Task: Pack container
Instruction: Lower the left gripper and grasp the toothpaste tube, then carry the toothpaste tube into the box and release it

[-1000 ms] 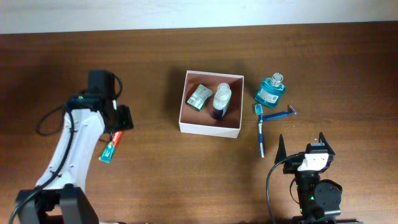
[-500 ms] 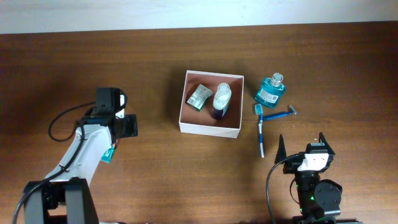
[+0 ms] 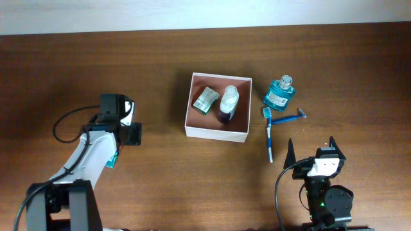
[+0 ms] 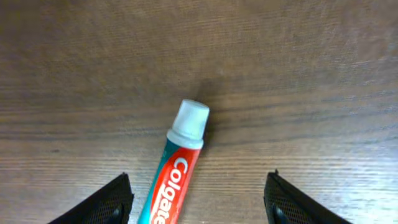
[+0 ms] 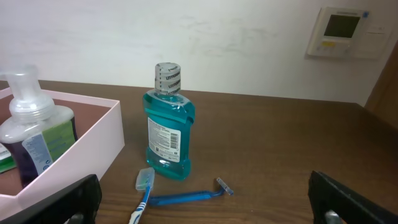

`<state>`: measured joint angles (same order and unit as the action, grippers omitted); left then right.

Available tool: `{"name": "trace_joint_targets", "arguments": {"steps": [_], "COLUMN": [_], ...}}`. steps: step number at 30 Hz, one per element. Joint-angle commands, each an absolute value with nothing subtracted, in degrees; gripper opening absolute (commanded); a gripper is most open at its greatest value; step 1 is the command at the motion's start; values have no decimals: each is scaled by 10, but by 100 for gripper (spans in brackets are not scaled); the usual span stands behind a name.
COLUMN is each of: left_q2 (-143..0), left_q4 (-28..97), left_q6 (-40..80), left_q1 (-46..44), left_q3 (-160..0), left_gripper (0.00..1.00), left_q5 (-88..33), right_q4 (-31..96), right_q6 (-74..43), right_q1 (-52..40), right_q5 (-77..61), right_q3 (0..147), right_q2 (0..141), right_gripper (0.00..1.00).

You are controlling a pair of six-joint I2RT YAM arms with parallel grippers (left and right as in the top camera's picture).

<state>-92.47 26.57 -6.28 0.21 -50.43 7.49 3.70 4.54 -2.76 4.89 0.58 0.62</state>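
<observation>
The container (image 3: 216,133), a white square box with a reddish-brown inside, holds a green packet (image 3: 205,100) and a pump bottle (image 3: 227,104). It also shows at the left of the right wrist view (image 5: 81,155). A red and teal toothpaste tube (image 4: 177,168) lies on the table between my left gripper's (image 4: 198,176) open fingers, its white cap pointing away. From overhead the left arm hides most of the tube (image 3: 112,158), and the left gripper (image 3: 131,133) is left of the container. My right gripper (image 3: 311,145) is open and empty at the front right.
A teal plastic bottle (image 3: 279,94) stands right of the container. A blue toothbrush (image 3: 269,135) and a blue razor (image 3: 288,118) lie in front of the bottle. All three show in the right wrist view: bottle (image 5: 168,134), toothbrush (image 5: 142,199), razor (image 5: 186,197).
My left arm has drawn in, and its gripper has shifted slightly down and right, covering more of the toothpaste tube. The right arm has not moved.
</observation>
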Motion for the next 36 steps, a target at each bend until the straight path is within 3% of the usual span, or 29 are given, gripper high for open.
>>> {"name": "trace_joint_targets", "arguments": {"steps": [1, 10, 14, 18, 26, 36], "left_q2": [-953, -990, -990, -990, -990, -988], "left_q4": [263, 246, 246, 242, 232, 210], "left_q6": [-74, -74, -74, -74, -74, -74], "left_q1": [6, 27, 32, 32, 32, 32], "left_q3": [-497, -497, -497, -497, -497, -519], "left_gripper": [69, 68, 46, 44, 20, 5], "left_q5": [73, 73, 73, 73, 73, 73], "right_q4": [42, 42, 42, 42, 42, 42], "right_q6": [44, 44, 44, 44, 44, 44], "right_q1": [-25, -25, -25, -25, -25, -25], "right_q5": [50, 50, 50, 50, 50, 50], "right_q3": [3, 3, 3, 3, 3, 3], "right_q2": [2, 2, 2, 2, 2, 2], "right_gripper": [99, 99, 99, 99, 99, 98]}}
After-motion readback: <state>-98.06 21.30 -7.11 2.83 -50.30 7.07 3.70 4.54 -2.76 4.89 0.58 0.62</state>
